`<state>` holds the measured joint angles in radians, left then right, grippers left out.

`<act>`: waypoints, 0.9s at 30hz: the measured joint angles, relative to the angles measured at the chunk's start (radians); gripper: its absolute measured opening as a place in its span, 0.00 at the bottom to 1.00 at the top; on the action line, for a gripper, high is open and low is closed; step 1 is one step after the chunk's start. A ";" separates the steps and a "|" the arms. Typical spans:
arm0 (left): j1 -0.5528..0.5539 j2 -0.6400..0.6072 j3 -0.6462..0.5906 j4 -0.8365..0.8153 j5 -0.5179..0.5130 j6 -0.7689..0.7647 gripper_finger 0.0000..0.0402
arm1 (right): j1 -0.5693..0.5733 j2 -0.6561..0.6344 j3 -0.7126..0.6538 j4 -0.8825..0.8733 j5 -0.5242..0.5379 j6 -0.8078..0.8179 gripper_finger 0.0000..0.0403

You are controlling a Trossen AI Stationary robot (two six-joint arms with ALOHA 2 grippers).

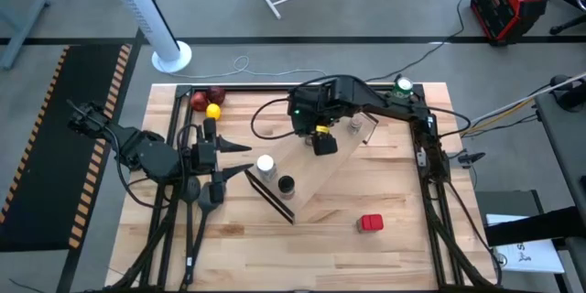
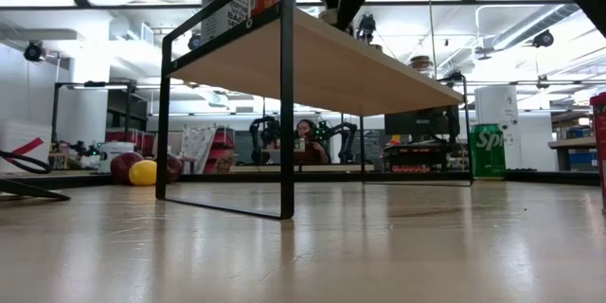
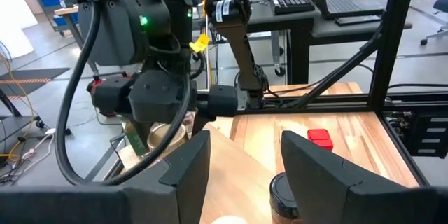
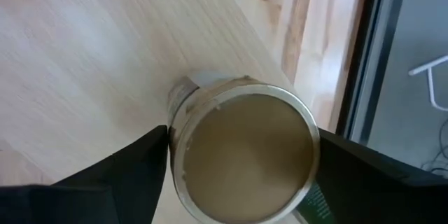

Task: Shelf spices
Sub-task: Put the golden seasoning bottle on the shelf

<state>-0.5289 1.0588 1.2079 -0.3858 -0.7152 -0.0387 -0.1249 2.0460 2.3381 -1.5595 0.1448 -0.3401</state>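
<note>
The right gripper (image 4: pixel 238 161) stands over the tan-topped jar (image 4: pixel 241 157) on the shelf (image 1: pixel 316 179), fingers apart on either side, apparently letting go; it should lift straight up so the jar isn't tipped. The jar is small and round, upright on the light wood. The left gripper (image 3: pixel 238 164) waits part-open near the shelf's end

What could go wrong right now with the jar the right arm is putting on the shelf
The right gripper straddles the tan-topped jar on the slanted shelf, close to the shelf's edge; as the fingers part, a snag might tip it or slide it off. The white-topped jar and black-topped jar stand at the shelf's other end, right before the left gripper; a forward move there might knock them.
</note>
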 joint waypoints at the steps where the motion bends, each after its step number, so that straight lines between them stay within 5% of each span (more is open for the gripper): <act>1: 0.000 0.000 0.000 0.000 0.000 0.000 0.41 | 0.000 0.000 0.005 -0.004 0.000 0.000 0.76; 27: 0.000 0.000 0.000 -0.008 0.000 0.000 0.41 | 0.099 -0.038 0.018 0.091 0.014 -0.044 0.75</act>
<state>-0.5289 1.0588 1.2079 -0.3939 -0.7153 -0.0387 -0.0256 2.0079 2.3566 -1.4684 0.1590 -0.3840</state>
